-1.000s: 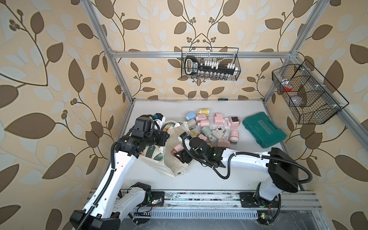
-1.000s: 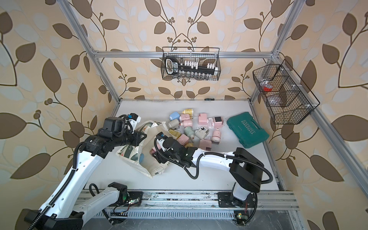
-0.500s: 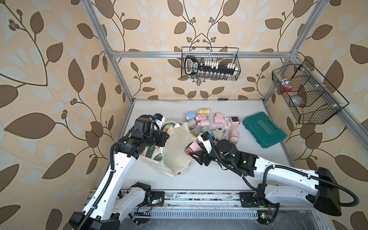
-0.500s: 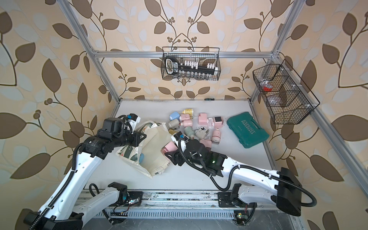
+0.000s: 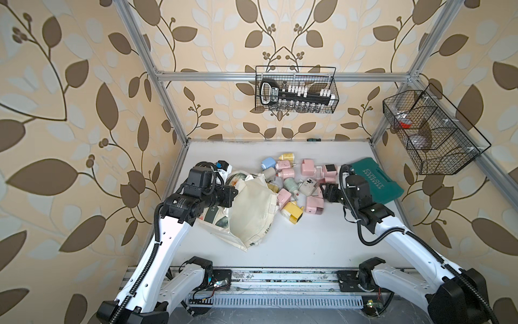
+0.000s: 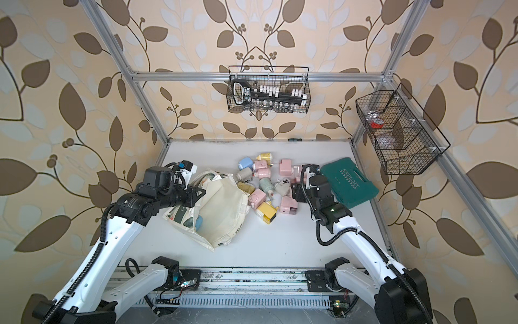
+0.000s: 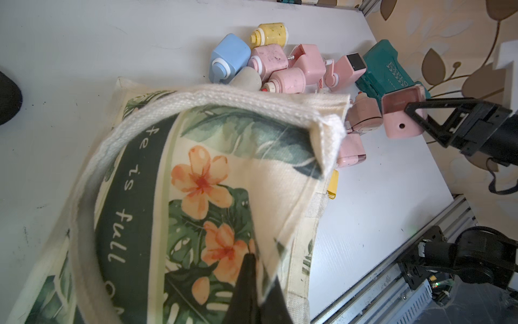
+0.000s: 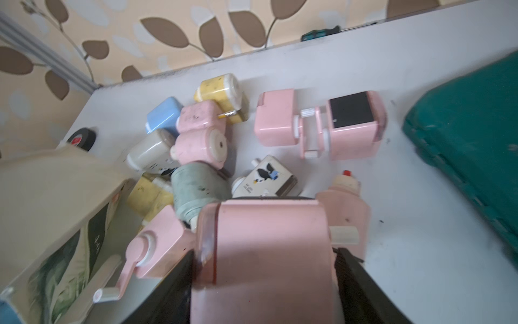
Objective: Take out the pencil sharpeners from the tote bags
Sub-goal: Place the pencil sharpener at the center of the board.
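We see bare white table [image 5: 294, 246] nearest us. Farther back, our left gripper [image 5: 234, 193] pinches the tote bag [image 5: 252, 213] rim; our right gripper [image 8: 265, 283] clamps a pink sharpener [image 8: 263, 252] over the pencil sharpeners [image 5: 291, 179] piled beside the teal case [image 5: 375, 182].

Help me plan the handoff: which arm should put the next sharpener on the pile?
Right. Its hand already holds a pink sharpener by the pile. The left hand is shut on the tote bag, holding it open.
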Robot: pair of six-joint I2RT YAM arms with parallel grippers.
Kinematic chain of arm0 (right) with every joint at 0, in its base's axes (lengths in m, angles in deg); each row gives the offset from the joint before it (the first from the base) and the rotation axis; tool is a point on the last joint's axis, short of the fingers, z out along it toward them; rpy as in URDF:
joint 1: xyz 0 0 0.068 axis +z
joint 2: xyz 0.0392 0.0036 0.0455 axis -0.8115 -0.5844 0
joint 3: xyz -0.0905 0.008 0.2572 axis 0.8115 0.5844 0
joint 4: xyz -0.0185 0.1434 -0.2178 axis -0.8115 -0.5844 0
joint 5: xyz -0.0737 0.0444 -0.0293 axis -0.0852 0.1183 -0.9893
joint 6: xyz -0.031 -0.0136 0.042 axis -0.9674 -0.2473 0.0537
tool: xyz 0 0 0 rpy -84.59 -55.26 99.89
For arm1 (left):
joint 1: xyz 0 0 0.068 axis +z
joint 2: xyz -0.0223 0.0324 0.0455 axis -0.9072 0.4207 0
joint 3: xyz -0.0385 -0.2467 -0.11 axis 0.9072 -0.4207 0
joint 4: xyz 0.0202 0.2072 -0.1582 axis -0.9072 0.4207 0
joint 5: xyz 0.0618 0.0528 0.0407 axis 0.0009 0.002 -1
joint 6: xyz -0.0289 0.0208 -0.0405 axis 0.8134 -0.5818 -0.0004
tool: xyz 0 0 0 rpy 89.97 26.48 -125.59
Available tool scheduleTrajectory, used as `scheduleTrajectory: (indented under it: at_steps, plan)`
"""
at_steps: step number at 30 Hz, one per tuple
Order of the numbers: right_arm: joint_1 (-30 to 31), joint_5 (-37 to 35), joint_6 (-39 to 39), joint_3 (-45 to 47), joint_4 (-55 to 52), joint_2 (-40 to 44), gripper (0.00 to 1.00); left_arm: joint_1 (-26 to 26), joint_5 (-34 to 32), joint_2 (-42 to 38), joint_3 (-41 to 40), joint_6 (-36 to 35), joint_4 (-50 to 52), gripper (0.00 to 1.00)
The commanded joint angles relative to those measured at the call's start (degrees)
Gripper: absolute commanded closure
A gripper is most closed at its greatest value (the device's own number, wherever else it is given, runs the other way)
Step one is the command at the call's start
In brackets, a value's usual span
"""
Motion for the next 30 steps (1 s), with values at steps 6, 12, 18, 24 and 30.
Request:
scheduleTrajectory:
  at_steps: [6, 12, 18, 24, 30]
  plan:
    - [-13.35, -1.16, 6.26, 5.34, 1.78, 0.83, 0.56, -0.12, 0.14, -0.52, 0.67, -1.30, 0.83, 1.00]
    - [-16.74, -3.20, 9.72, 8.75, 3.26, 0.89, 0.55, -0.12, 1.34, -0.19, 0.43, -1.24, 0.38, 1.00]
    - [-16.96, -1.17, 10.49, 7.78, 3.09, -6.13, 0.48, -0.12, 4.52, 0.40, 2.16, -1.61, 1.36, 1.00]
    - [-16.96, -0.53, 11.04, 7.18, 2.88, -10.99, 0.46, -0.19, 6.11, -0.35, 2.40, -3.27, 1.95, 1.00]
    - [-16.95, 0.44, 11.50, 7.05, 3.10, -13.36, 0.37, -0.21, 6.23, -0.87, 1.89, -4.20, 1.95, 1.00]
